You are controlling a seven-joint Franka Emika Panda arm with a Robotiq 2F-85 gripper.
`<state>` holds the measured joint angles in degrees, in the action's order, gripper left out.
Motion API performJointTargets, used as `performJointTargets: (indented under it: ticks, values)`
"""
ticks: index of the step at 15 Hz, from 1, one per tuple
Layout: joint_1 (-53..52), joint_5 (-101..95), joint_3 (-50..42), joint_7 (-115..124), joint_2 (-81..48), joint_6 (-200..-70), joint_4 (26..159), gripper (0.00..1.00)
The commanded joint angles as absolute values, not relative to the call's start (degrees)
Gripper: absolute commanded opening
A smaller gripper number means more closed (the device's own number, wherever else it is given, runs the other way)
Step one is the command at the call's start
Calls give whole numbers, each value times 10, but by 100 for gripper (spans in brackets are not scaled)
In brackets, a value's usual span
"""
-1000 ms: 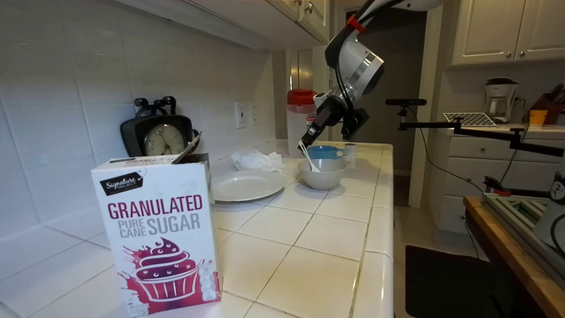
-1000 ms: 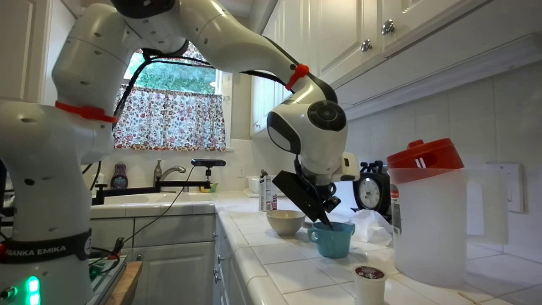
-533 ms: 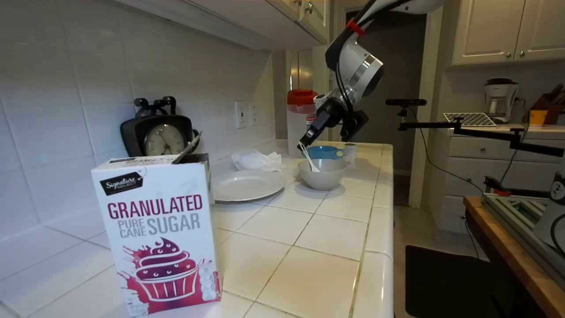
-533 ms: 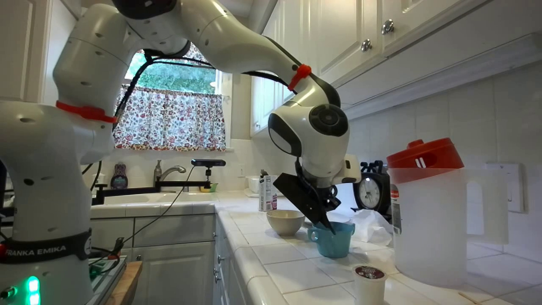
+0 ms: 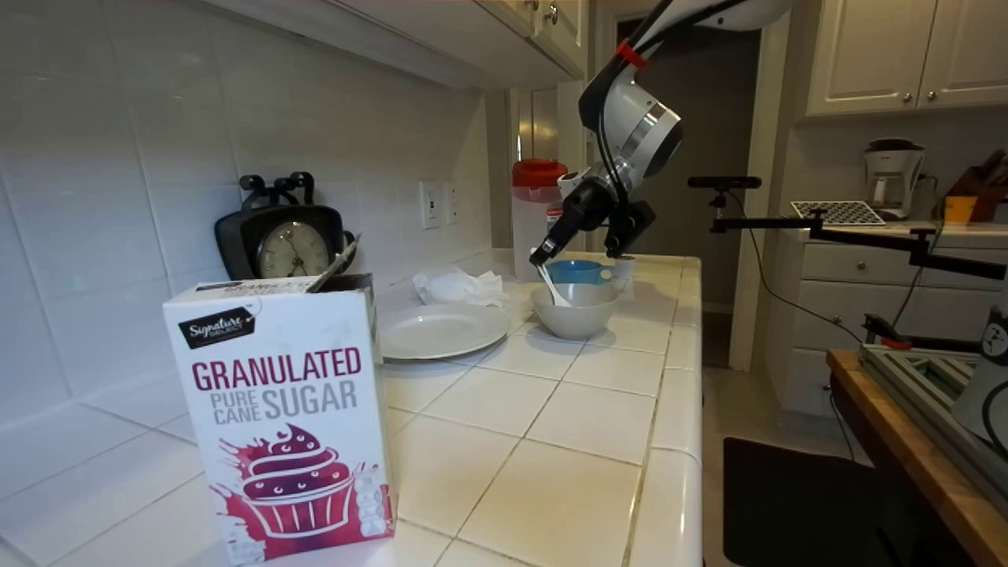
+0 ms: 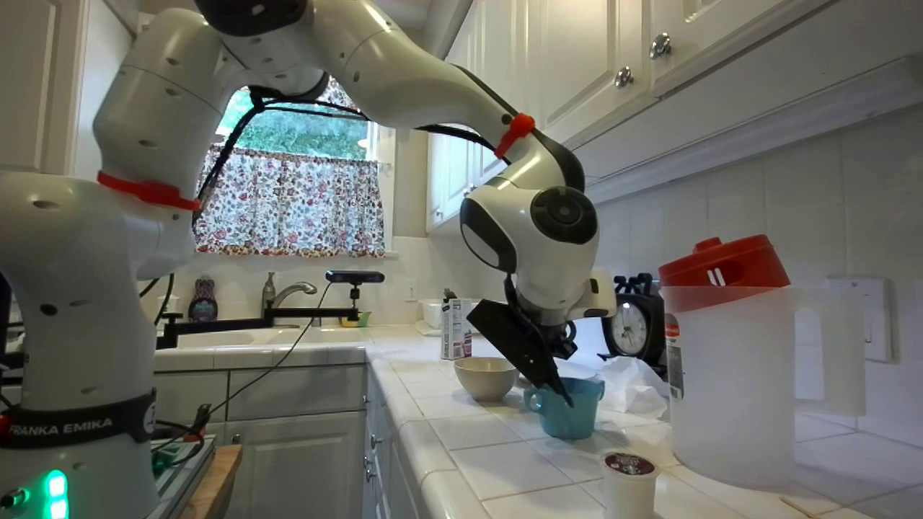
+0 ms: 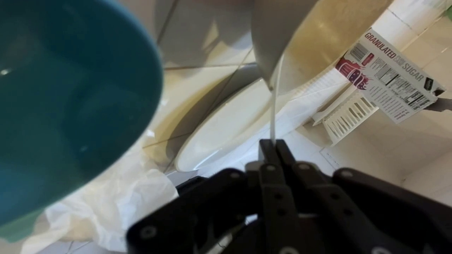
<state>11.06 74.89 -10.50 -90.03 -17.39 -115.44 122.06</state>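
A thin white spoon (image 5: 552,287) leans in a pale bowl (image 5: 576,316) on the tiled counter, its handle up over the rim. My gripper (image 5: 538,257) is shut on the top of that handle. From the wrist, the black fingertips of the gripper (image 7: 274,144) pinch the handle (image 7: 272,121), which runs down to the bowl (image 7: 319,42). The spoon's lower end is hidden there. Close beside stands a blue two-handled cup (image 6: 566,418). In that exterior view the fingertips overlap the cup, and the spoon is not visible.
A white plate (image 5: 441,331) and crumpled paper (image 5: 461,285) lie near the wall. The sugar box (image 5: 283,425) stands upright, a black clock-like dial (image 5: 293,248) behind it. A red-lidded pitcher (image 6: 728,389) and a small pod cup (image 6: 629,483) stand beyond the blue cup.
My fingers have closed together on the spoon handle. The gripper has dipped slightly, and the handle's top is now between the fingertips. Bowl and cup have not moved.
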Motion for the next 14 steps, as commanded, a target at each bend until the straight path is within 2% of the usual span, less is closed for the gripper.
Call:
performJointTargets:
  ticks: [1, 14]
  values:
    - [123, 769, -100, -928, -188, -1132, 1207, 1]
    - [119, 766, -101, -953, -162, -1129, 1209, 1]
